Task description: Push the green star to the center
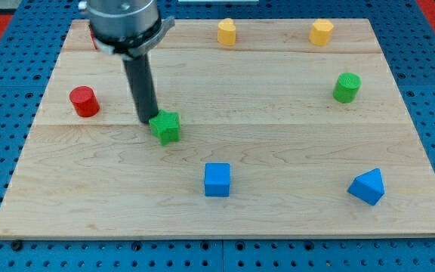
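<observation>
Right against my tip [147,121], no gripper to open or close, the green star [165,127] looks mid-push, probably needing a shove toward the view's right.

The arm's visible end is a grey, ribbed metal collar [123,21], round and faintly glossy, with a thin pale flange jutting out at its three o'clock side. From its underside runs a straight, dark grey cylindrical rod [140,83], smooth and unmarked, ending in my tip [148,121], blunt and flat.
</observation>
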Tool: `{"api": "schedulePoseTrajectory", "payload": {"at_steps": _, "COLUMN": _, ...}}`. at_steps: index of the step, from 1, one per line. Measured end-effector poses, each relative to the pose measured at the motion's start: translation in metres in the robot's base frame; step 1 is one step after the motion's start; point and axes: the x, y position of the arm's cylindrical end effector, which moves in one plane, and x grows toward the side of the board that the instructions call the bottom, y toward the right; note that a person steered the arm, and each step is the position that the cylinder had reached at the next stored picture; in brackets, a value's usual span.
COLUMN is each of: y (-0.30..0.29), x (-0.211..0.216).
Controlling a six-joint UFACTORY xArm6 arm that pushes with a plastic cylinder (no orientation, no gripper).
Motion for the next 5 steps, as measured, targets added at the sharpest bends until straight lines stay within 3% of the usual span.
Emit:
{"api": "schedulePoseTrajectory", "payload": {"at_steps": 1, "y": -0.005, "x": 0.057}}
{"api": "schedulePoseTrajectory", "payload": {"at_steps": 2, "y": 0.017, "x": 0.047}}
{"api": "schedulePoseTrajectory", "payload": {"at_steps": 4, "y": 0.051, "x": -0.037}}
{"api": "schedulePoseTrajectory", "payload": {"at_steps": 5, "y": 0.063, "x": -0.043}}
